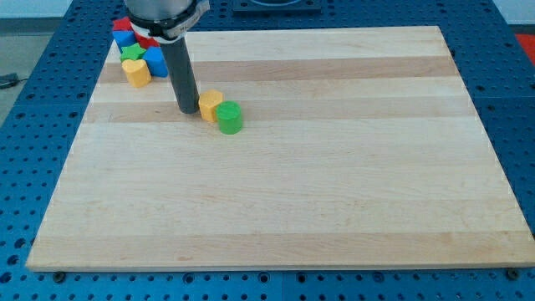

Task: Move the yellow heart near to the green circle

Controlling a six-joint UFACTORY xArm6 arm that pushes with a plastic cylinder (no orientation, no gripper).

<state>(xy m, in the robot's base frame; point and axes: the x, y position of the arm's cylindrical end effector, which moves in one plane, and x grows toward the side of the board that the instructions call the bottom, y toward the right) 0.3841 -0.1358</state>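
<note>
Board [334,192] pale matt wood; rod [182,79] dark, perhaps plastic.

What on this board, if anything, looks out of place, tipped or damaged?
Nothing stands out. The yellow hexagon sits upright against the green circle, my tip just left of it. The other blocks cluster at the board's top-left corner, none tipped or damaged.

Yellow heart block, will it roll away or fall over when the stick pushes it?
Probably neither. The yellow heart sits low and flat on the smooth wooden board, so it should slide. My tip is beside it on the view's right, and the green star touching it may get nudged too.
</note>
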